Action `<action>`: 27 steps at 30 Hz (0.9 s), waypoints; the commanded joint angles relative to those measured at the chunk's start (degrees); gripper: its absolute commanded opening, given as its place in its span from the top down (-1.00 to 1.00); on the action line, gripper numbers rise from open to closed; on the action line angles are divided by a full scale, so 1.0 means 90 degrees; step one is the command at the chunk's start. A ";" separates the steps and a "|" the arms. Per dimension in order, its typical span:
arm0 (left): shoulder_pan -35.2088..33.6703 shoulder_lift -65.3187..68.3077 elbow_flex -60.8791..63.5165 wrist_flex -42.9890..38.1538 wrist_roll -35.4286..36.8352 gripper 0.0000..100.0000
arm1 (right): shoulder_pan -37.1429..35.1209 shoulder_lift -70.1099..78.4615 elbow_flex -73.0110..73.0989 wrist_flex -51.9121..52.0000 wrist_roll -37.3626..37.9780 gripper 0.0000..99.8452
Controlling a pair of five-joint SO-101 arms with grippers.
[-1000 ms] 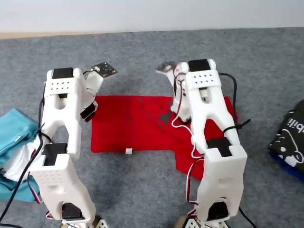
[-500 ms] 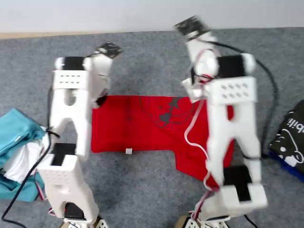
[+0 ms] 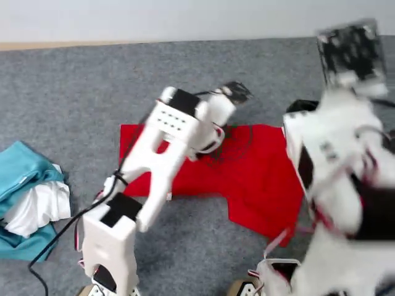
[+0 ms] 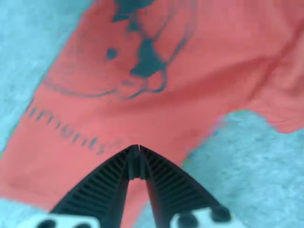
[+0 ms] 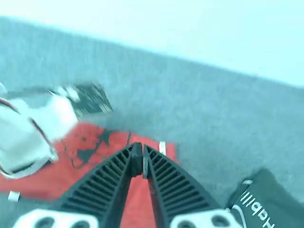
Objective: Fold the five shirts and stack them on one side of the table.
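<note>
A red shirt with a dark print lies spread on the grey table, one part sticking out toward the front right. My left arm leans across its middle. The left gripper is shut and empty, hovering just above the printed red shirt. My right arm is raised high at the right. The right gripper is shut with nothing in it, well above the red shirt. A black shirt lies to the right of the red one.
A heap of teal and white shirts sits at the table's left edge. Bare grey table stretches behind the red shirt up to the far wall. The left arm shows from the right wrist view.
The left arm has swung right from the shirt's left edge to over its middle. The right arm has lifted off the shirt and swung up to the right.
</note>
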 commanded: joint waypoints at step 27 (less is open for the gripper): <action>0.2256 0.1035 0.0181 -0.0244 -0.0400 0.55 | 0.3053 -0.1460 0.1631 0.0259 0.0899 0.98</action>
